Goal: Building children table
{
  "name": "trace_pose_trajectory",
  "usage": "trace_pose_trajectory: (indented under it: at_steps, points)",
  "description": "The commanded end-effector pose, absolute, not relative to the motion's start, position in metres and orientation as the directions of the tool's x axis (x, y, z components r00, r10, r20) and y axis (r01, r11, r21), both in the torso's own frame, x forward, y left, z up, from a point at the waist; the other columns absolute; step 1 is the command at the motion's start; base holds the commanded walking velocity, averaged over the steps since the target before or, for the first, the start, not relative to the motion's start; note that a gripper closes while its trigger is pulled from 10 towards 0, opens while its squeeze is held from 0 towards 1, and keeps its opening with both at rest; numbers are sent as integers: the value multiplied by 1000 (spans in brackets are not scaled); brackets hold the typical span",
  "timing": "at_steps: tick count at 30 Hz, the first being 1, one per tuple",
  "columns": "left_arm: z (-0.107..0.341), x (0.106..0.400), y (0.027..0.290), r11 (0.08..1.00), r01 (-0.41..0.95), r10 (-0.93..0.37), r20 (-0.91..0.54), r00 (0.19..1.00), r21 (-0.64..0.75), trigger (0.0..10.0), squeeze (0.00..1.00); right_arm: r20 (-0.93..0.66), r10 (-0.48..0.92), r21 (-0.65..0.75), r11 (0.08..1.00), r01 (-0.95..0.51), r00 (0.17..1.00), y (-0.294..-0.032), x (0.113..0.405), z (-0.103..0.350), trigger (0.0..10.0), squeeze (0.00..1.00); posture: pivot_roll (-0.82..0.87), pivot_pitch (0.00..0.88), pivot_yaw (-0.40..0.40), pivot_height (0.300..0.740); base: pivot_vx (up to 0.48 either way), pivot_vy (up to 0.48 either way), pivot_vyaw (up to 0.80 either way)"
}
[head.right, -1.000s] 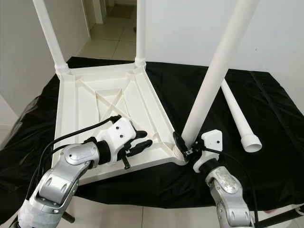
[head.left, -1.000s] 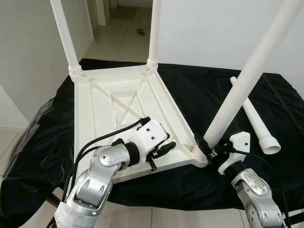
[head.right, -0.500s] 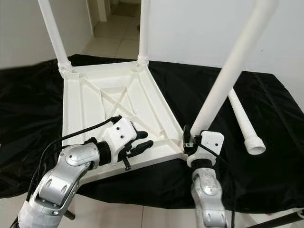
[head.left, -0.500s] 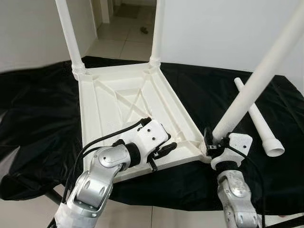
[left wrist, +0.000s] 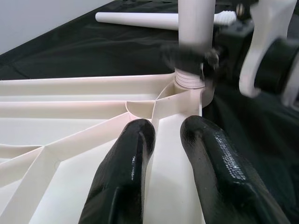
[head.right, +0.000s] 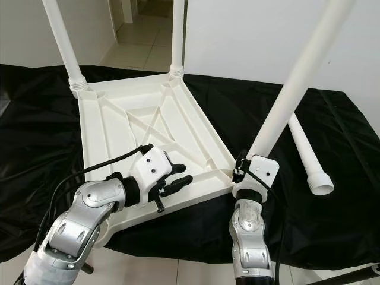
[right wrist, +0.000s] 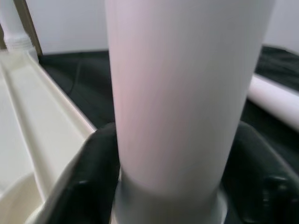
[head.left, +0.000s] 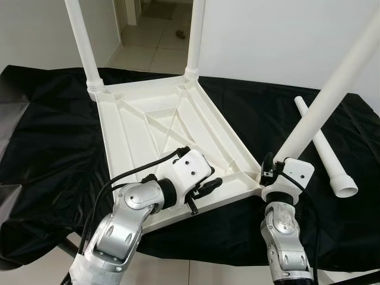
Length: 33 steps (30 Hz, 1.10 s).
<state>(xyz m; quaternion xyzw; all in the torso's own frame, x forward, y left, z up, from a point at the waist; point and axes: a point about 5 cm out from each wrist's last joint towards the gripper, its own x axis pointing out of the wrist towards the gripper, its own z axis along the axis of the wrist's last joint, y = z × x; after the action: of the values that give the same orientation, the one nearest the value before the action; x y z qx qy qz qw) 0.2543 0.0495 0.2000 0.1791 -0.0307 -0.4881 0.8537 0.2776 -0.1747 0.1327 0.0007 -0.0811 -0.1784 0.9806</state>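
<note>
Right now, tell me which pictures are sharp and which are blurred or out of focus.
Left and right eye views: sharp, evenly lit, the upturned table crisp on the black cloth. Left wrist view: the fingers fairly sharp, the right tool beyond them smeared. Right wrist view: soft throughout, the gripped leg too near to focus.

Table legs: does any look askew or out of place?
Yes. The third leg, held at its base by the right pincer, leans outward, unlike the two upright far legs. A fourth leg lies loose on the cloth.
</note>
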Motion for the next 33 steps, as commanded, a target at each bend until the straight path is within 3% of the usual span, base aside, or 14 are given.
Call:
trace_pose_trajectory:
  at_steps: [1,13,15,21,28,33]
  points:
    - [202,257,51,542,768,-794,-92,601,342,10000,0,74,-384,15,923,384,920,-183,272,114,10000,1000,55,82,-32,740,0,0,0]
    - [200,256,44,548,770,-795,-81,601,328,10000,0,117,-318,8,948,319,941,-179,273,116,10000,1000,42,68,-34,740,0,0,0]
    - [198,256,41,549,771,-795,-84,601,324,10000,0,134,-245,32,969,243,960,-178,273,119,10000,0,38,65,-32,740,0,0,0]
    - [193,255,35,549,776,-796,-91,599,312,10000,0,157,-170,26,985,168,973,-183,272,123,10000,0,27,62,-29,740,0,0,0]
    - [173,259,19,556,765,-781,-113,615,324,10000,0,167,63,-37,998,-58,984,-203,279,133,10000,0,6,61,-26,740,0,0,0]
    - [168,259,16,558,757,-776,-111,621,339,10000,0,171,120,-65,992,-110,978,-205,282,136,10000,0,4,62,-26,740,0,0,0]
